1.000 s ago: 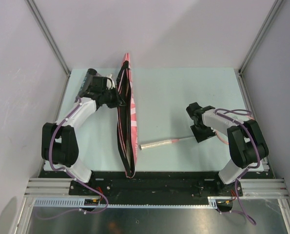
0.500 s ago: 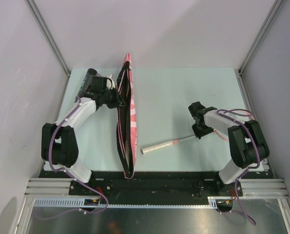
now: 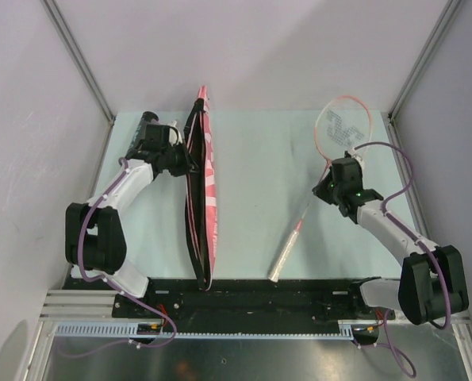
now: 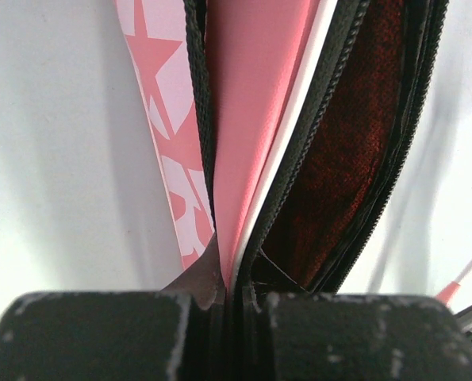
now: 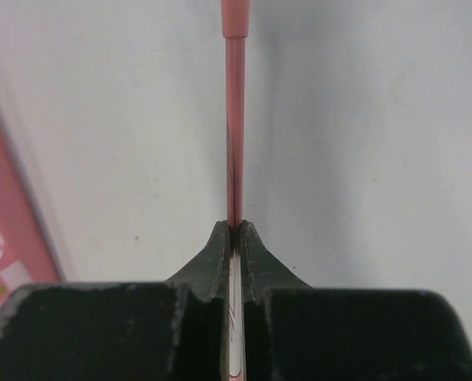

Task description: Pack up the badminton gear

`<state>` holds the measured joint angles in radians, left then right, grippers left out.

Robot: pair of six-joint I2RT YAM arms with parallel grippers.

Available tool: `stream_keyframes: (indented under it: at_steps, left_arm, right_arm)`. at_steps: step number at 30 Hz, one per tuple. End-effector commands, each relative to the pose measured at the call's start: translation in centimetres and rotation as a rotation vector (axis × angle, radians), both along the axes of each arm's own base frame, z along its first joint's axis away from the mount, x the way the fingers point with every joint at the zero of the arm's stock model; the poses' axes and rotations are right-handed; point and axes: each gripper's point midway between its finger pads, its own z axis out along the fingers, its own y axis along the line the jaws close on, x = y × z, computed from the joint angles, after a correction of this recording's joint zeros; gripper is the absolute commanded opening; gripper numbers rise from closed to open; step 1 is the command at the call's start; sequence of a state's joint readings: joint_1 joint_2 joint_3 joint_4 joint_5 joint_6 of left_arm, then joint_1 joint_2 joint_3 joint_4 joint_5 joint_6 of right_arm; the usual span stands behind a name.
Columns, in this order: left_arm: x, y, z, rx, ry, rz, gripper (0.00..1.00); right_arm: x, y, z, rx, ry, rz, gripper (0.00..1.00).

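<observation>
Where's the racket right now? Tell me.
Top view, right side: the racket slants from its head by the far right corner to its handle at the near edge, shaft clamped in the right gripper, right of the pink bag.

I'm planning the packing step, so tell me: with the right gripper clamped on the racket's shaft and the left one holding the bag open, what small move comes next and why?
Probably carry the racket left toward the bag. The right gripper is shut on its shaft, the left gripper pinches the bag's edge, its opening gapes, and a stretch of table lies between them.
</observation>
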<state>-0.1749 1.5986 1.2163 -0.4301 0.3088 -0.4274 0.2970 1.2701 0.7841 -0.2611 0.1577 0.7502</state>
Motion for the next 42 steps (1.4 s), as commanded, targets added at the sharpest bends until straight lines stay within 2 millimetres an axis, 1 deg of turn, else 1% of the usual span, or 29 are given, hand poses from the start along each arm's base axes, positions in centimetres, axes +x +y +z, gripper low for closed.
stream_keyframes:
  at_steps: [1,2,3,5,6,7,8,9,11,13,14,15,16,17,19,20,21,23,24,26,27,30,31,33,34,39,40,41,42]
  left_arm:
    - [0.7,0.6,3.1,-0.013,-0.095,0.031,0.00]
    - [0.7,0.7,3.1,-0.013,-0.095,0.031,0.01]
    - [0.7,0.7,2.9,-0.012,-0.091,0.031,0.00]
    - [0.8,0.6,2.9,-0.010,-0.092,0.029,0.00]
    - [0.8,0.7,2.7,-0.006,-0.088,0.032,0.00]
    - [0.8,0.7,2.7,-0.007,-0.090,0.032,0.00]
    - [0.8,0.8,2.6,-0.005,-0.085,0.033,0.00]
    - [0.9,0.7,2.6,-0.005,-0.085,0.033,0.01]
    - [0.9,0.6,2.4,-0.009,-0.079,0.028,0.00]
    - [1.2,0.4,2.4,-0.016,-0.075,0.029,0.00]
    - [1.2,0.3,2.3,-0.020,-0.070,0.028,0.00]
    - [1.5,0.2,2.6,-0.031,-0.075,0.032,0.00]
    - [1.6,0.2,2.3,-0.034,-0.063,0.033,0.00]
    - [1.7,0.1,2.4,-0.045,-0.058,0.042,0.00]
    - [2.1,-0.1,2.6,-0.061,-0.057,0.053,0.00]
    - [2.3,-0.2,2.7,-0.066,-0.057,0.060,0.01]
    - [2.6,-0.3,3.2,-0.082,-0.060,0.076,0.00]
    - [3.1,-0.3,3.0,-0.093,-0.051,0.100,0.00]
    - [3.4,-0.4,3.3,-0.110,-0.045,0.123,0.00]
    - [3.9,-0.6,3.2,-0.125,-0.038,0.140,0.00]
    - [4.3,-0.6,3.3,-0.141,-0.031,0.159,0.00]
    - [4.9,-0.8,3.3,-0.168,-0.017,0.195,0.00]
    - [5.0,-0.9,3.3,-0.176,-0.014,0.202,0.01]
    - [5.3,-1.0,3.5,-0.198,-0.014,0.219,0.00]
    - [5.4,-1.0,3.6,-0.205,-0.016,0.225,0.00]
    - [5.2,-1.0,3.7,-0.222,-0.021,0.240,0.00]
    - [5.1,-1.0,3.6,-0.222,-0.019,0.240,0.00]
    - [5.1,-0.9,3.4,-0.221,-0.018,0.244,0.00]
    - [5.1,-0.8,3.3,-0.218,-0.016,0.248,0.00]
  right_arm:
    - [0.8,3.4,4.4,0.077,-0.190,0.398,0.00]
    - [0.6,4.1,5.2,0.104,-0.220,0.447,0.00]
    - [-0.2,5.3,6.2,0.154,-0.244,0.529,0.00]
    - [-0.5,6.2,7.6,0.192,-0.295,0.589,0.00]
    - [-1.4,7.2,8.5,0.240,-0.312,0.656,0.00]
    - [-1.7,7.5,9.2,0.272,-0.321,0.667,0.00]
    - [-1.5,7.8,10.2,0.288,-0.357,0.682,0.00]
    - [-1.9,8.2,10.8,0.325,-0.362,0.705,0.00]
    - [-1.8,9.0,12.0,0.413,-0.353,0.716,0.00]
    - [-2.3,9.9,12.8,0.495,-0.336,0.750,0.00]
    - [-2.4,10.9,13.3,0.576,-0.313,0.754,0.00]
    - [-3.3,11.8,13.9,0.637,-0.296,0.807,0.00]
    - [-3.7,12.6,14.2,0.694,-0.270,0.822,0.00]
    - [-4.2,14.0,14.9,0.776,-0.237,0.843,0.00]
    - [-5.7,15.7,16.0,0.861,-0.196,0.893,0.00]
    - [-6.2,16.5,17.4,0.886,-0.239,0.936,0.00]
    - [-7.4,18.1,17.8,0.953,-0.175,0.955,0.00]
    - [-8.3,19.6,18.8,0.998,-0.170,0.985,0.00]
    - [-9.3,20.8,18.7,1.034,-0.119,0.996,0.00]
    - [-10.3,21.7,19.5,1.069,-0.121,1.028,0.00]
    - [-10.9,22.5,19.6,1.101,-0.082,1.027,0.00]
    - [-12.0,23.5,20.4,1.167,-0.061,1.064,0.00]
    - [-12.8,24.2,20.7,1.202,-0.032,1.076,0.00]
    - [-13.1,24.9,20.6,1.223,-0.012,1.061,0.00]
    - [-13.5,25.5,20.1,1.225,0.025,1.046,0.00]
    - [-14.2,26.7,19.8,1.272,0.052,1.008,0.00]
    - [-14.5,26.5,19.9,1.291,0.037,1.015,0.00]
    - [-14.7,26.5,20.1,1.330,0.064,0.994,0.00]
    - [-15.0,26.4,20.7,1.352,0.049,1.007,0.00]
